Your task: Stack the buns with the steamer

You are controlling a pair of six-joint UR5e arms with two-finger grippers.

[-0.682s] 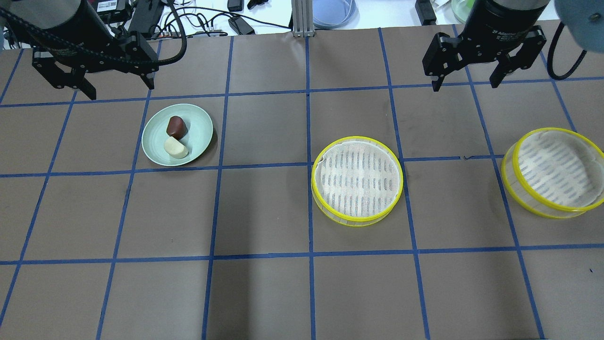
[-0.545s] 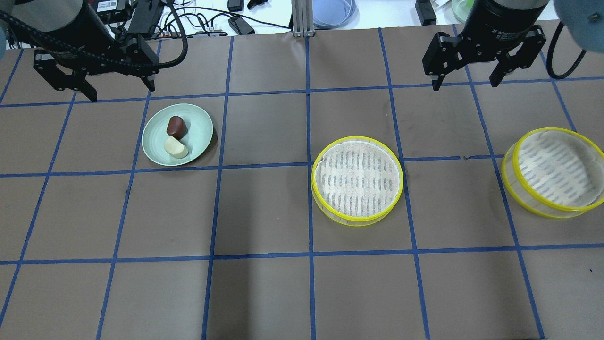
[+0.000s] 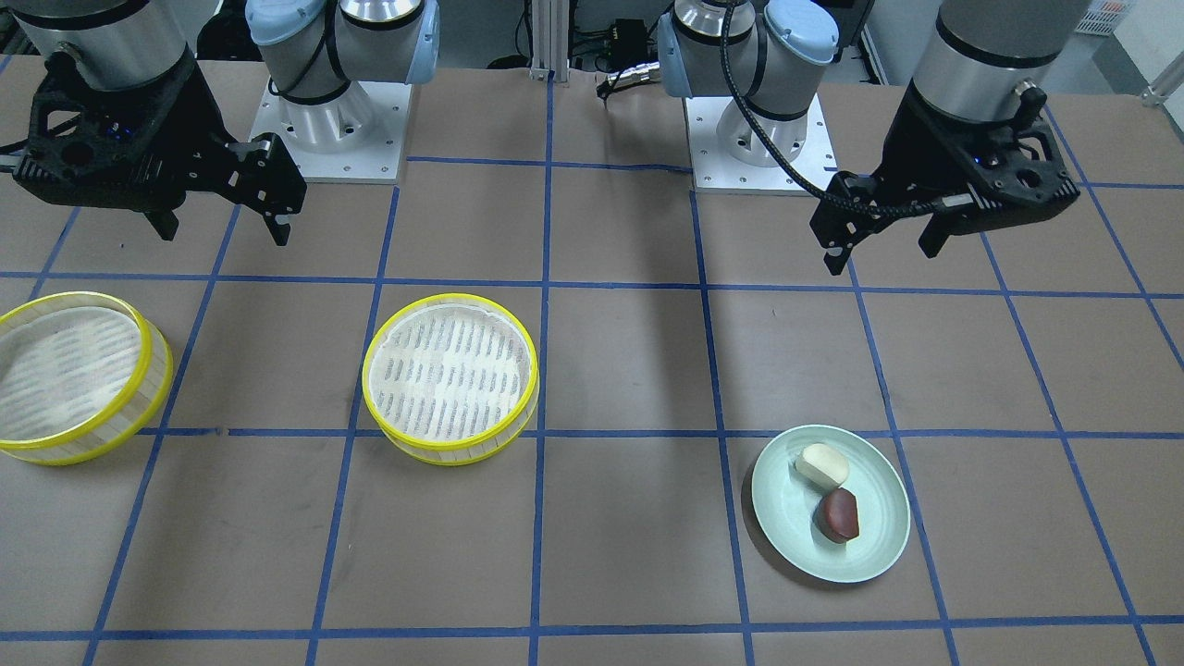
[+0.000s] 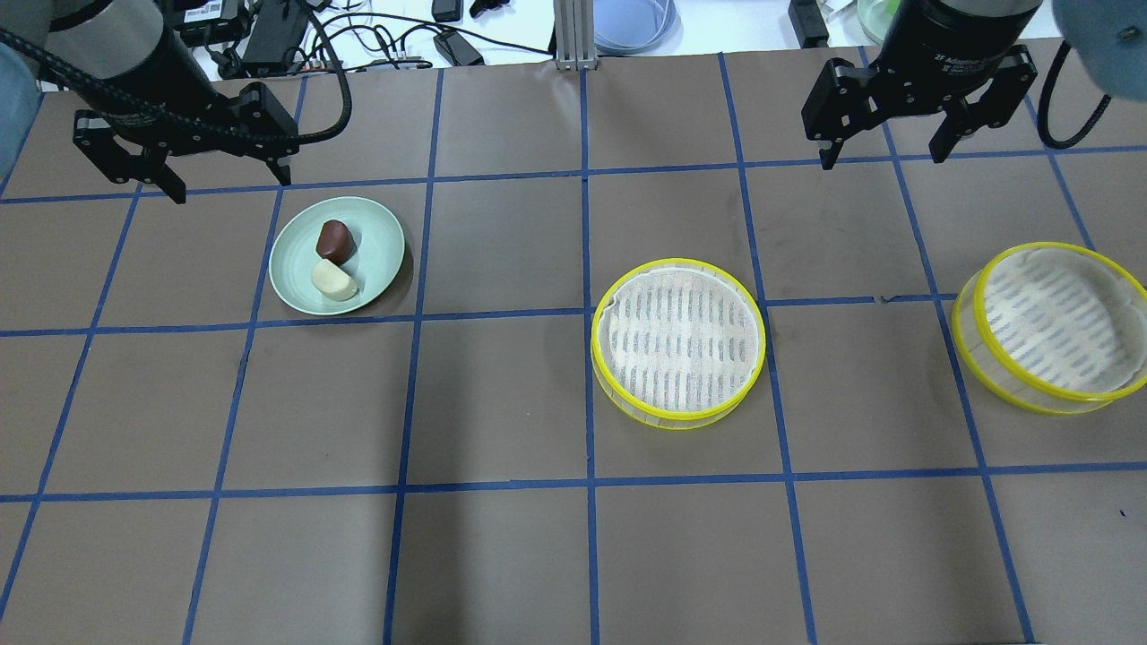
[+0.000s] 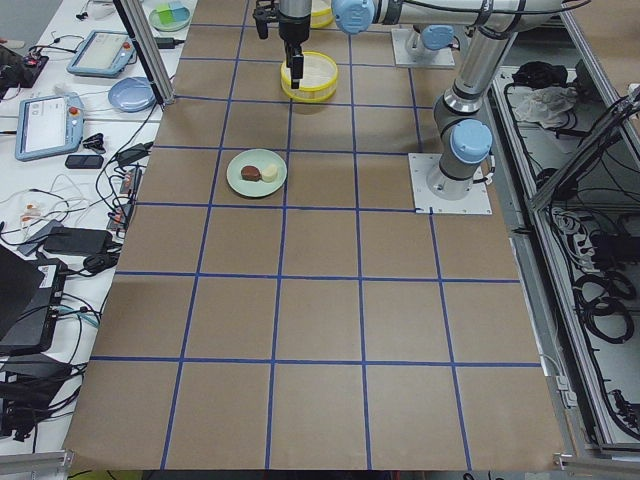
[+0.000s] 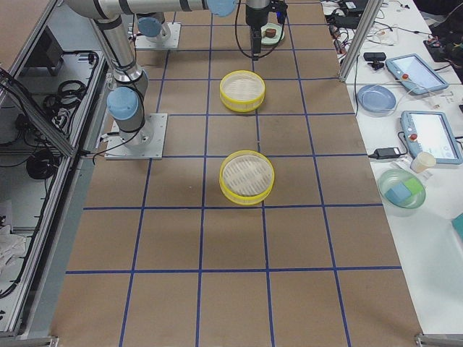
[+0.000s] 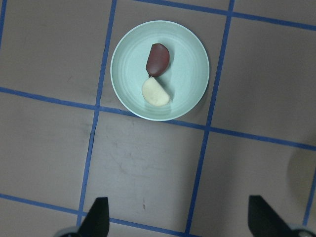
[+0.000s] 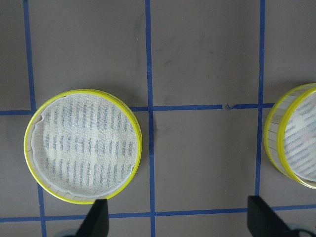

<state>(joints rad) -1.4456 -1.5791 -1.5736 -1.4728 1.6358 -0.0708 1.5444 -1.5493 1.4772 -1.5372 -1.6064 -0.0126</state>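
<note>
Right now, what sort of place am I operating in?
Probably a robotics lab workcell: a table gridded with blue tape, arm bases bolted down, teach pendants on the bench beside it.

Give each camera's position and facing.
Front: across table, facing robot; left end effector at right.
Overhead: behind the robot, looking down; left end effector at left.
Left side: table end, plate nearest.
Right side: opposite end, steamers nearest.
Left wrist: down on plate; fingertips show.
Right wrist: down on steamers.
Front and overhead share the plate.
</note>
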